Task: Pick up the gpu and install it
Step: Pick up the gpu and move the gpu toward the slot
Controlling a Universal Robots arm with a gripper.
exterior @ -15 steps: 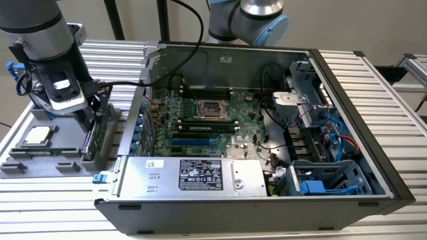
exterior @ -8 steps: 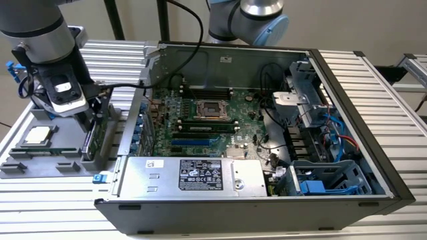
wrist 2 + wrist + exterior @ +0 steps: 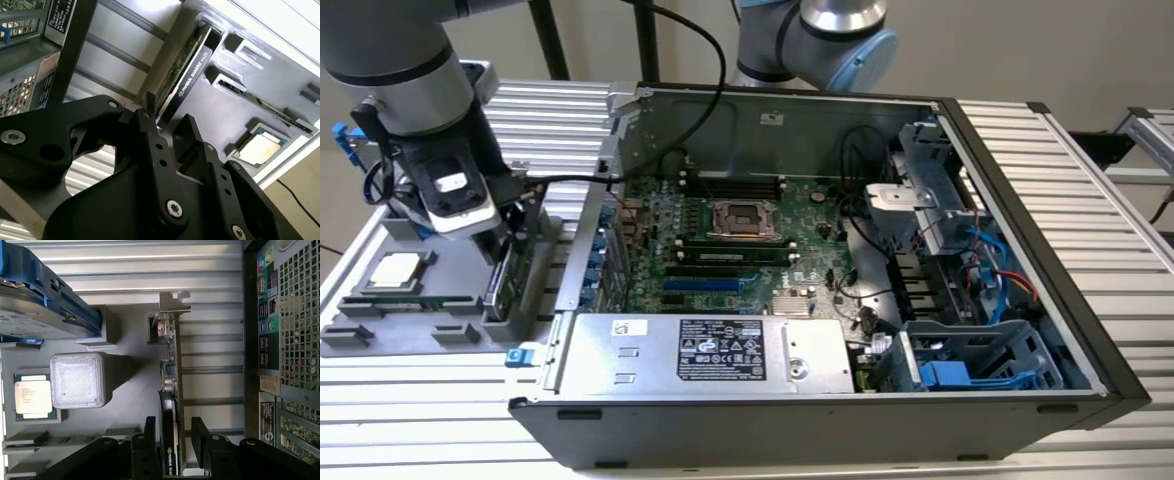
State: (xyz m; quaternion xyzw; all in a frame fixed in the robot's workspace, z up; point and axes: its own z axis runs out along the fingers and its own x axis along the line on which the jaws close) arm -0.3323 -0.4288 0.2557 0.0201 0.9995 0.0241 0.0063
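the gpu stands on edge in the grey holder beside the computer case; the hand straddles it, opened wide. judged light, stiff, fragile; grip across the cooler block and board.

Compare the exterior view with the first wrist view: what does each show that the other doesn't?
Exterior view: the open computer case with its motherboard and power supply, plus the arm. First wrist view: the case's rear port panel and the silver bracket on the gpu. Both: the gpu standing on edge in the gray fixture, the processor chip nearby, and the gripper open, one finger on each side of the card.
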